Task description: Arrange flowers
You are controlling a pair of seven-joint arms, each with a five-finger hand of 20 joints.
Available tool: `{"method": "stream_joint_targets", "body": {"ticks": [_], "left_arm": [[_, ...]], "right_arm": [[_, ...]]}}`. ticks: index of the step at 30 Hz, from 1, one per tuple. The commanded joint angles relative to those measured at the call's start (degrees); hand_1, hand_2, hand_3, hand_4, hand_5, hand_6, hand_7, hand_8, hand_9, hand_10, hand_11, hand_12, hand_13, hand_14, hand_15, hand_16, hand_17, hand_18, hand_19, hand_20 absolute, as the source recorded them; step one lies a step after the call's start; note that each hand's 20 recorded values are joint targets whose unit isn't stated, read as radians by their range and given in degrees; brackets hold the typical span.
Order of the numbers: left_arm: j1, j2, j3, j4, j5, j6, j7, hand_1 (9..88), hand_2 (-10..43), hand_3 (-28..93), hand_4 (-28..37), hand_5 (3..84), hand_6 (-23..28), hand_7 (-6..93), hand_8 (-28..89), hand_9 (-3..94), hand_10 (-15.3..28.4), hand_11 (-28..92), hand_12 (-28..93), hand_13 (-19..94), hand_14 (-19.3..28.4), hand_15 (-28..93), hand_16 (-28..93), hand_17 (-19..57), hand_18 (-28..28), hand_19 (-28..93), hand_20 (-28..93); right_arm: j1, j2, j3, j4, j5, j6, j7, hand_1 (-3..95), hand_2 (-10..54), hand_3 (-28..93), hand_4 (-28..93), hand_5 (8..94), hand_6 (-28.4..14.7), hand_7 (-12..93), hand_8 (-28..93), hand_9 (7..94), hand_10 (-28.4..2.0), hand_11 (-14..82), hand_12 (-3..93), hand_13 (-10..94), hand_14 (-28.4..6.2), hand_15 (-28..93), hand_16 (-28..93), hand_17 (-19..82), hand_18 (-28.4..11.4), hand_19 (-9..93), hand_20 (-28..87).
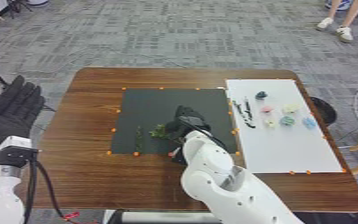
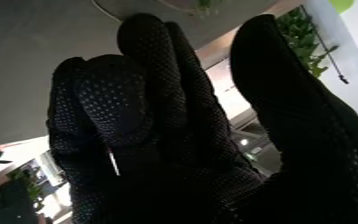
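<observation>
With the right hand (image 1: 193, 122) partly open and apparently empty over the dark mat (image 1: 149, 102), just beside the leafy green sprig (image 1: 159, 131), come in slowly. Pinch lightly, then lift clear of the slim stalk (image 1: 139, 140).

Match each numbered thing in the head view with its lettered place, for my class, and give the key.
1. left robot hand
2. light blue flower
3. dark mat
4. thin green stem

A. under the right robot hand
B. lying on the dark mat
C. beyond the table's left edge
D. on the white sheet

Right pairs: 1-C, 2-D, 3-A, 4-B
</observation>
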Motion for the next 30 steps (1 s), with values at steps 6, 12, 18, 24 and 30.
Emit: {"method": "stream_joint_targets", "body": {"ticks": [6, 12, 18, 24, 30], "left_arm": [[2.9, -1.46, -1.96, -0.66, -0.62, 0.59, 1.62, 23.9, 11.2, 76, -28.3, 40.6, 6.7, 8.0, -8, 32.5, 13.4, 16, 9, 24, 10.7, 17, -4, -2.6, 9.2, 18, 10], [2.6, -1.28, -1.76, -0.59, -0.42, 0.36, 1.34, 24.0, 11.2, 76, -28.3, 40.6, 6.8, 8.0, -8, 32.5, 13.4, 16, 9, 24, 10.6, 17, -4, -2.6, 9.3, 18, 10], [1.9, -1.32, -1.34, -0.14, -0.25, 0.02, 0.55, 24.0, 11.2, 76, -28.3, 40.6, 6.8, 8.1, -8, 32.6, 13.5, 16, 9, 24, 10.8, 17, -4, -2.6, 9.3, 18, 10], [2.0, -1.08, -1.37, -0.18, -0.32, 0.26, 0.50, 24.0, 11.3, 76, -28.3, 40.6, 6.7, 8.1, -8, 32.6, 13.4, 17, 9, 24, 10.8, 17, -4, -2.7, 9.3, 18, 10], [1.6, -0.97, -1.08, -0.03, -0.28, 0.14, 0.38, 24.0, 11.3, 76, -28.3, 40.6, 6.7, 8.1, -8, 32.7, 13.4, 17, 9, 24, 10.8, 17, -4, -2.7, 9.3, 18, 10]], "right_arm": [[-1.9, 5.3, 0.4, -5.8, -1.3, -0.7, -0.2, 34.6, 4.5, 77, -18, 48.6, -11.9, 58, 9, 67.3, -23.5, 26.7, 20.2, 69, -15.4, 69, 30, 35, -28.4, 86, 23], [-2.1, 4.8, 1.9, -7.5, 4.4, -9.0, 1.6, 38.3, 10.6, 78, -16, 52.8, -9.7, 67, 16, 69.6, -24.0, 19.4, 15.7, 73, -13.9, 64, 27, 36, -28.4, 86, 22], [-2.9, 4.4, 2.0, -7.1, 5.2, -10.8, 1.3, 41.9, 13.7, 77, -19, 53.9, -10.1, 67, 18, 70.3, -23.6, 18.5, 15.8, 74, -13.2, 62, 28, 36, -28.4, 86, 22], [-3.5, 3.9, 2.3, -7.7, 7.6, -10.9, -0.6, 42.4, 14.2, 76, -19, 53.6, -9.9, 67, 19, 69.6, -23.3, 18.3, 15.9, 74, -12.8, 62, 28, 35, -28.4, 86, 22], [-3.4, 3.9, 1.2, -8.5, 9.2, -10.8, -2.1, 43.0, 14.2, 76, -20, 52.9, -9.6, 67, 18, 69.0, -23.0, 18.6, 15.9, 73, -12.8, 62, 28, 35, -28.4, 85, 22]]}}
